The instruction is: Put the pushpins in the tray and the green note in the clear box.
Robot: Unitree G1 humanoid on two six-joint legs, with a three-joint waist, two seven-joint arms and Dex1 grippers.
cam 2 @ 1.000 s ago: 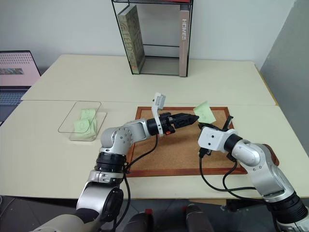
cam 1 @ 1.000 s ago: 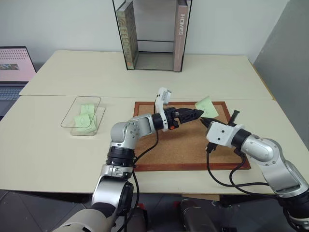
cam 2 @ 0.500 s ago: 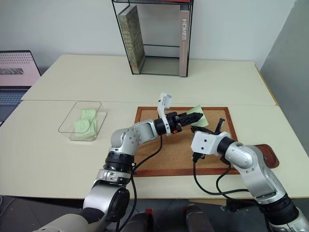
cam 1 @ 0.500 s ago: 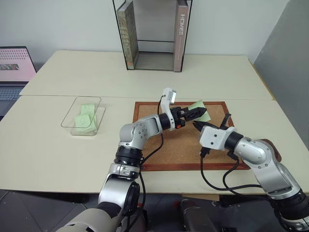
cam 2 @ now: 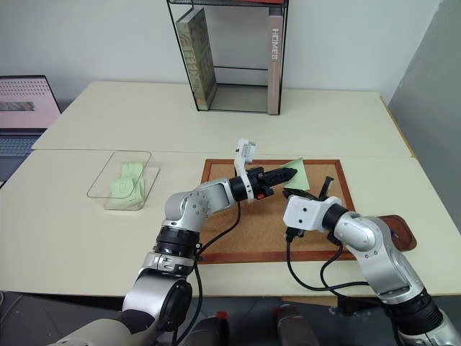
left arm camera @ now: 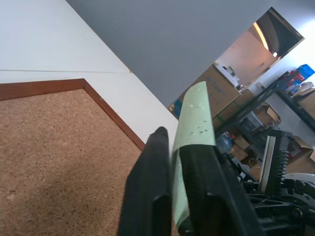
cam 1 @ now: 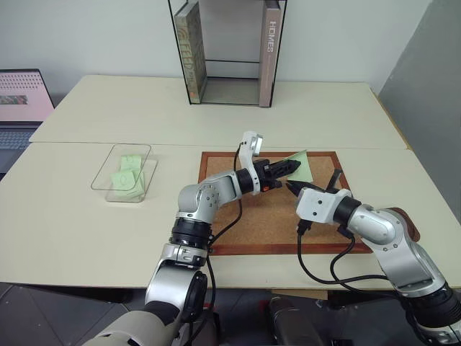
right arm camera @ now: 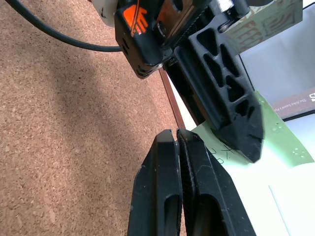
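My left gripper [cam 1: 293, 167] reaches over the corkboard [cam 1: 252, 216] and is shut on the green note [cam 1: 303, 164]. In the left wrist view the pale paper [left arm camera: 194, 110] stands on edge, pinched between the two black fingers. My right gripper [cam 1: 289, 186] is shut, its tips just under the left gripper and against the note's [right arm camera: 236, 169] lower edge. I cannot tell whether anything is between them. The clear box [cam 1: 122, 173] lies far left with green slips inside. The dark reddish tray [cam 1: 405, 220] peeks out behind my right arm. The pushpins are hidden.
A black-framed glass shelf [cam 1: 227, 50] with books stands at the back of the table. A laptop [cam 1: 21, 101] sits at the far left edge. Bare table lies between the clear box and the corkboard.
The left gripper's fingers have closed on the green note, and the note's free end now stands tilted up off the board.
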